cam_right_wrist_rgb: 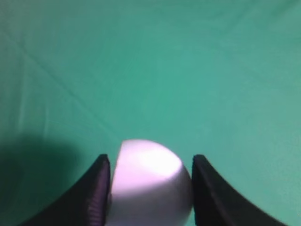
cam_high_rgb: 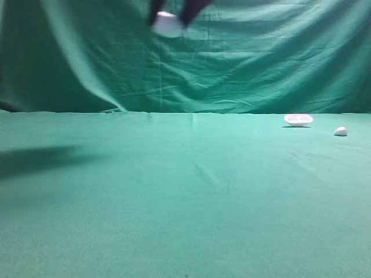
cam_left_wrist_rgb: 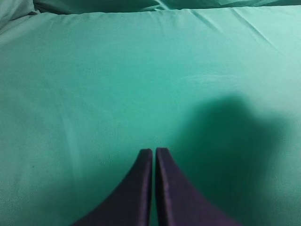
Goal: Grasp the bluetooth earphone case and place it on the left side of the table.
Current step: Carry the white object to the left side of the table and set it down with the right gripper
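Grasp done: smooth white pebble-shaped plastic earphone case (cam_right_wrist_rgb: 148, 181) clamped between dark fingers of right claw (cam_right_wrist_rgb: 149, 188); carried high above wide green-cloth table (cam_high_rgb: 174, 197), near top edge of high view, slightly left of centre; placement left: lower onto left part of table, release; left claw (cam_left_wrist_rgb: 154, 155) clenched, empty, over bare cloth; shallow white dish (cam_high_rgb: 298, 120) and tiny white bud (cam_high_rgb: 340, 131) lie far right, untouched.
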